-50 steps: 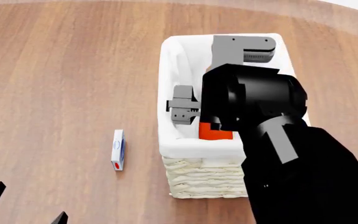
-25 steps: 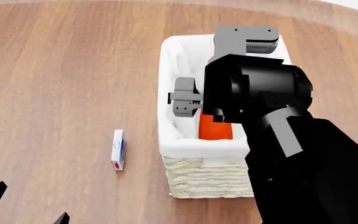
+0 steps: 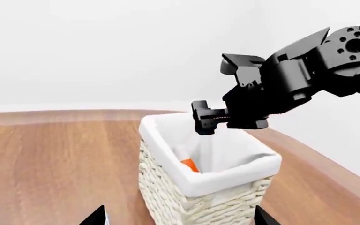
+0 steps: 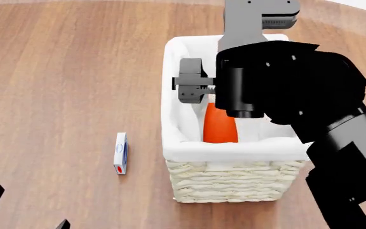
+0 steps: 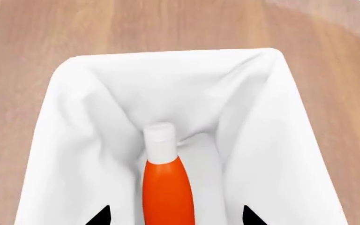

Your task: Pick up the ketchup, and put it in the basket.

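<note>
The ketchup [image 4: 220, 126] lies inside the basket [image 4: 234, 150], its white cap pointing toward the far end. The right wrist view shows the orange-red body [image 5: 166, 187] and cap on the white liner [image 5: 280, 140]. My right gripper [image 5: 175, 218] hovers open above the bottle, its fingertips spread wide on either side and touching nothing. From the left wrist view, a sliver of the ketchup [image 3: 189, 165] shows inside the basket [image 3: 186, 201], with the right arm above it. My left gripper [image 4: 25, 212] is open and empty near the table's front left.
A small white box with a red dot [image 4: 120, 153] lies on the wooden table [image 4: 62, 86], left of the basket. The right arm [image 4: 297, 95] hangs over the basket's right half and hides part of it.
My right arm has risen and shifted toward the basket's far end, uncovering more of the ketchup, which stays lying in the basket. The left gripper has barely moved.
</note>
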Robot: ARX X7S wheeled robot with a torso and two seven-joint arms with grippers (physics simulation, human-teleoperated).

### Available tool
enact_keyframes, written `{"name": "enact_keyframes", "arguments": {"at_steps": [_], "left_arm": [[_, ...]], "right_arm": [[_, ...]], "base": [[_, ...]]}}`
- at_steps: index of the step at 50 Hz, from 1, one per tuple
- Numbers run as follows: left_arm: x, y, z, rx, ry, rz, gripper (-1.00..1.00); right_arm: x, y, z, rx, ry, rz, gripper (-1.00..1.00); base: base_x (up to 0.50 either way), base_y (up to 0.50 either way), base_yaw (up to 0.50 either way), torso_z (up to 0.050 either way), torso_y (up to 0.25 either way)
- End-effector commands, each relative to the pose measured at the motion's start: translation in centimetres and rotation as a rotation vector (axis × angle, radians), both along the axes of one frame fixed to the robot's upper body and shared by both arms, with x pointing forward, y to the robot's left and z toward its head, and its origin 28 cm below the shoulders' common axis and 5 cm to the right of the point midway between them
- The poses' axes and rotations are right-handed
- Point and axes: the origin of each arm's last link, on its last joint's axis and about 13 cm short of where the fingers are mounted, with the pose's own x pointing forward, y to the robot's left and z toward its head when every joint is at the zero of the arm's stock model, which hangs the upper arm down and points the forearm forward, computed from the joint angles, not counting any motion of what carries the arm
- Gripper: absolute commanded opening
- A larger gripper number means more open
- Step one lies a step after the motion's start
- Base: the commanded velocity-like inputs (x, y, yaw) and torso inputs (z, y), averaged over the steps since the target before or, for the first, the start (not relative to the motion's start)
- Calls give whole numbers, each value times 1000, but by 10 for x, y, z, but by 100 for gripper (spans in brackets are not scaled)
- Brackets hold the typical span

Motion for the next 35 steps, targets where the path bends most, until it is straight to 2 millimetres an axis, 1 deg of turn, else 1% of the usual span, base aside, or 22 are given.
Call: {"name": "enact_keyframes", "arguments": {"at_steps": [1,3,4,5,7,11,13,14,17,20,21,23,25,26,28,31,34,35], "left_arm": [[3,0,5,-44,-61,3,100],[3,0,7,-44,-61,2,100],[3,0,4,-44,-61,1,100],[2,0,6,-44,-60,0,100],[3,-1,6,-43,-60,-1,100],[4,-2,5,-40,-56,-7,100],[4,-2,5,-39,-57,-6,100],[4,-2,1,-40,-56,-5,100],[5,-2,-3,-39,-49,-2,100],[5,-3,3,-40,-47,-7,100],[5,-4,4,-38,-45,-9,100],[5,-4,3,-36,-44,-10,100],[6,-4,2,-37,-42,-10,100],[6,-5,0,-37,-41,-13,100],[5,-5,0,-36,-41,-16,100],[6,-6,1,-33,-35,-21,100],[7,-7,1,-32,-34,-24,100],[7,-8,1,-32,-31,-25,100]], "right_arm": [[-36,-2,17,49,-148,76,100],[-42,-3,18,51,-171,65,100],[-47,-3,19,51,-185,88,100],[-49,-4,18,47,-193,89,100],[-58,-4,15,46,-219,136,100],[-70,-8,9,43,-265,141,100],[-73,-12,5,6,-312,121,100],[-75,-16,1,42,-310,101,100],[-81,-20,-4,25,-356,82,100],[-87,-23,-11,-41,-469,42,100],[-92,-24,-14,-75,-546,42,100],[-96,-24,-18,-94,-566,67,100],[-103,-25,-22,-201,-638,62,100],[-109,-25,-26,-217,-656,77,100],[-114,-25,-32,-187,-659,80,100],[-123,-24,-44,-259,-733,101,100],[-128,-25,-51,-254,-767,100,100],[-133,-26,-55,-246,-811,116,100]], "base": [[0,0,0,0,0],[0,0,0,0,0],[0,0,0,0,0],[0,0,0,0,0],[0,0,0,0,0],[0,0,0,0,0],[0,0,0,0,0],[0,0,0,0,0],[0,0,0,0,0],[0,0,0,0,0],[0,0,0,0,0],[0,0,0,0,0],[0,0,0,0,0],[0,0,0,0,0],[0,0,0,0,0],[0,0,0,0,0],[0,0,0,0,0],[0,0,0,0,0]]}}
